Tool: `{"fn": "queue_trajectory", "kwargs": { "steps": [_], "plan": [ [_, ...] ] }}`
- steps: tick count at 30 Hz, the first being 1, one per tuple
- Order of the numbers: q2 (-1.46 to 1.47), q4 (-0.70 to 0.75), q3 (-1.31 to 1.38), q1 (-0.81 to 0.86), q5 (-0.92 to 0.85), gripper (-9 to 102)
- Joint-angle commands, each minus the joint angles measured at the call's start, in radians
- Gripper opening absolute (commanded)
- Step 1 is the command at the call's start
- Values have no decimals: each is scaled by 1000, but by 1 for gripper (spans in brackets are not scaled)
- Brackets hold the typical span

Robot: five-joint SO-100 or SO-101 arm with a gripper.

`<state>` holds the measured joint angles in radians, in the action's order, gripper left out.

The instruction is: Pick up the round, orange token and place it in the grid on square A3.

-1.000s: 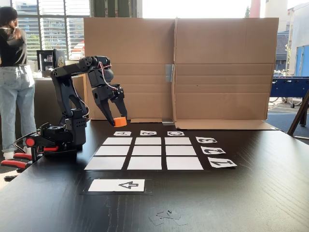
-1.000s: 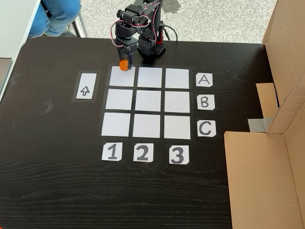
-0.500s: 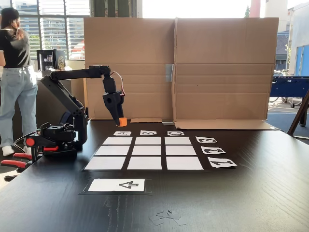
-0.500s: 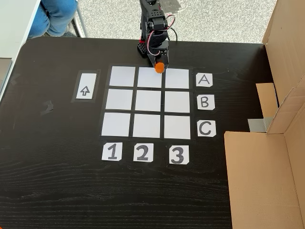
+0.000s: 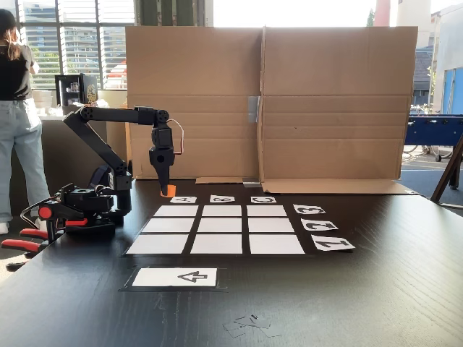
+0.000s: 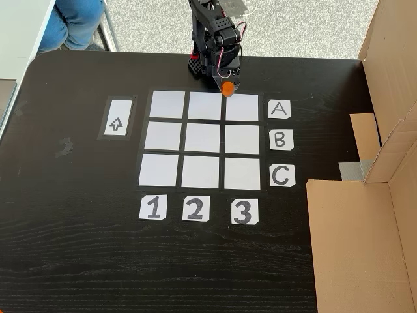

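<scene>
Orange token held in the jaws above the far edge of the grid.

Nearest in a fixed view lies the arrow card [image 5: 175, 277] on the dark counter [image 5: 376, 296], then the grid [image 5: 217, 230] of nine white cells, with the number cards [image 5: 318, 225] on its right and the letter cards [image 5: 222, 199] along its far edge. In the other fixed view, square A3 [image 6: 242, 107] is the top right cell, beside the A card [image 6: 279, 109], and lies bare. The gripper [image 5: 166, 189] points straight down, its jaws clamped on the token [image 5: 168, 191], which hangs clear of the counter; from above the token [image 6: 227, 89] sits at the top left corner of square A3. Behind stand a cardboard wall [image 5: 268, 105] and a person [image 5: 18, 108] by the windows.
</scene>
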<state>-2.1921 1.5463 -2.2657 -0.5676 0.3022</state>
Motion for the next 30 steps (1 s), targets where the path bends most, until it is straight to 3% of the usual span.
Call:
{"fn": "queue_trajectory", "kwargs": {
  "steps": [1, 7, 23, 30],
  "plan": [
    [34, -14, 0, -41, 18, 0],
    [170, -66, 15, -143, 87, 0],
    [383, -359, 92, -127, 155, 0],
    [391, -434, 60, -121, 181, 18]
  ]
}}
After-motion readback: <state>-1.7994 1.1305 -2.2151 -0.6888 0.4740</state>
